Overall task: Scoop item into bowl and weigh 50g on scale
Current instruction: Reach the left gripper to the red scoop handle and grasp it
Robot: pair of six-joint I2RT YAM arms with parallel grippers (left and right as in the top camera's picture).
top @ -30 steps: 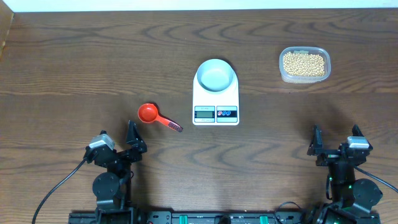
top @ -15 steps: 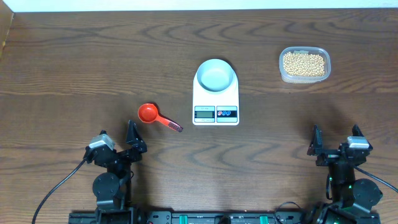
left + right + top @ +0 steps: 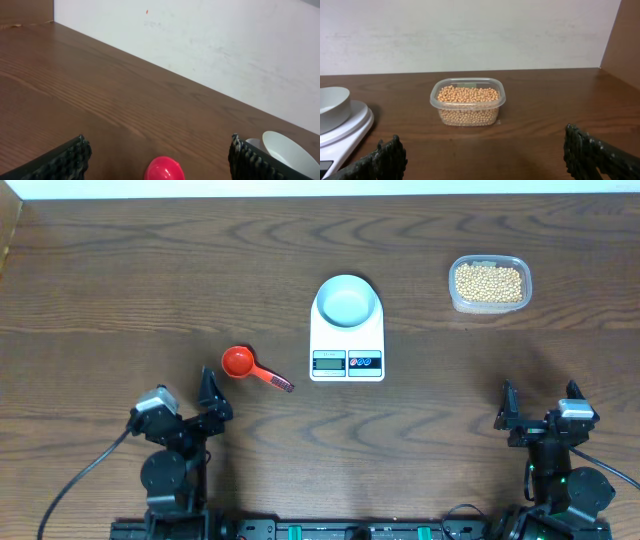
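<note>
- The desk (image 3: 100, 270) is brown wood, and its far edge meets a white wall
- There is lots of bare wood on the far left, and more between the things and both arms
- The scale (image 3: 347, 350) sits in the middle of the desk. Its long side runs from far to near, and its little screen and buttons face the arms
- The bowl (image 3: 347, 302) sits on the far part of the scale, and I see nothing in it
- The beans (image 3: 488, 282) fill a clear tub (image 3: 455, 292) at the far right, well apart from the scale. The tub's long side runs left to right
- A red scoop (image 3: 250, 366) lies on the desk to the left of the scale, not touching it. Its round cup is to the left, and its handle points right and a bit toward the arms
- The left fingers (image 3: 211, 398) are spread wide and hold nothing. They sit just near of the scoop, which shows between them in the left wrist view
- The right fingers (image 3: 508, 408) are spread wide too and hold nothing. The tub is straight ahead of them, far off
- Since a moment ago the left arm has risen a little. The right arm and all the things are where they were
</note>
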